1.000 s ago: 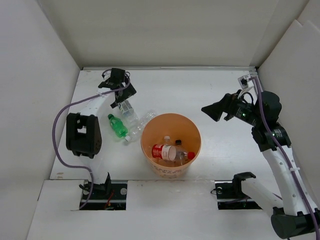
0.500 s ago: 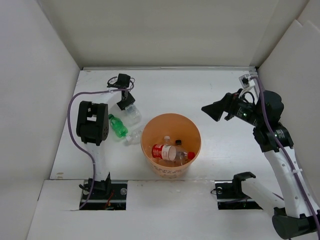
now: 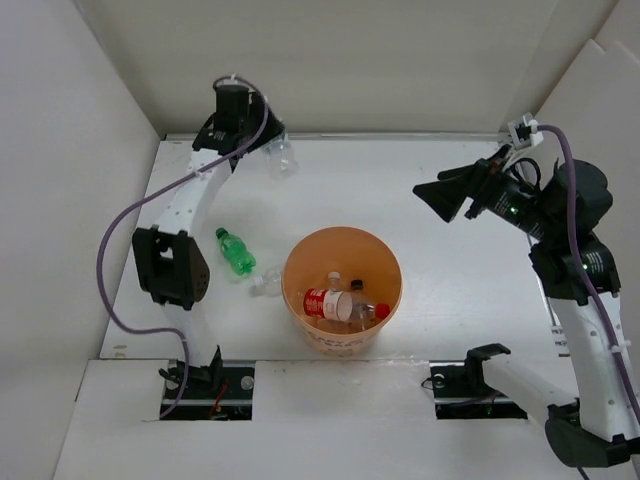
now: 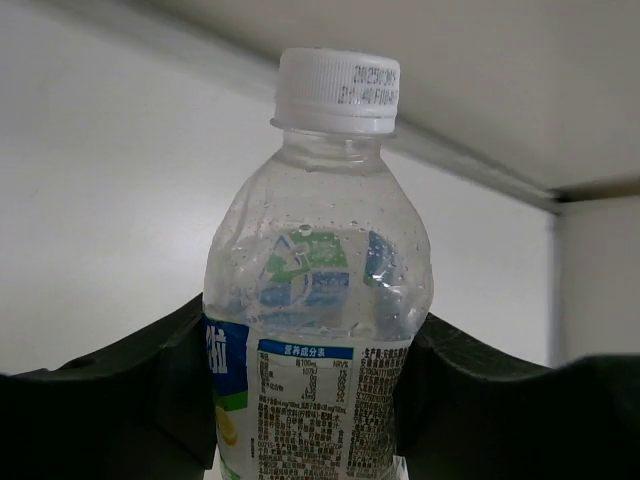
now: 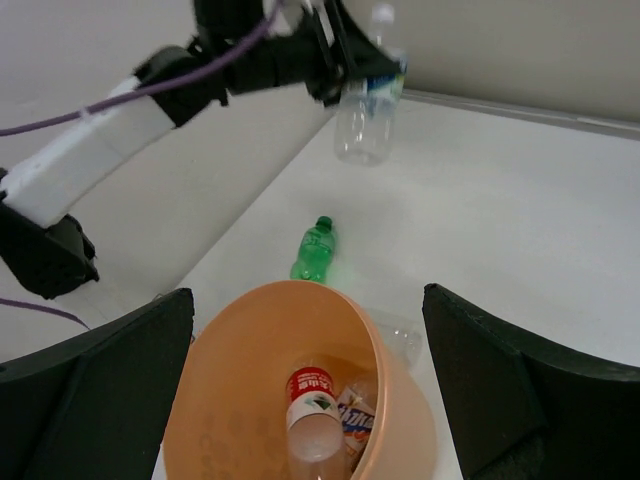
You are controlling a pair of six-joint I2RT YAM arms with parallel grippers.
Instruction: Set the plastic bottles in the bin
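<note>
Bottle (image 4: 318,300), clear with white cap, clamped at its label in left tool (image 4: 310,390) above desk (image 3: 450,280); right tool (image 3: 438,195) spread wide, empty, orange bin (image 5: 215,340) ahead of it.

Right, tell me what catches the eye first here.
The orange bin sits in the middle, with a red-labelled bottle and others already inside. High at the far left, the left gripper holds a clear white-capped bottle in the air. A green bottle lies on the table left of the bin.
</note>
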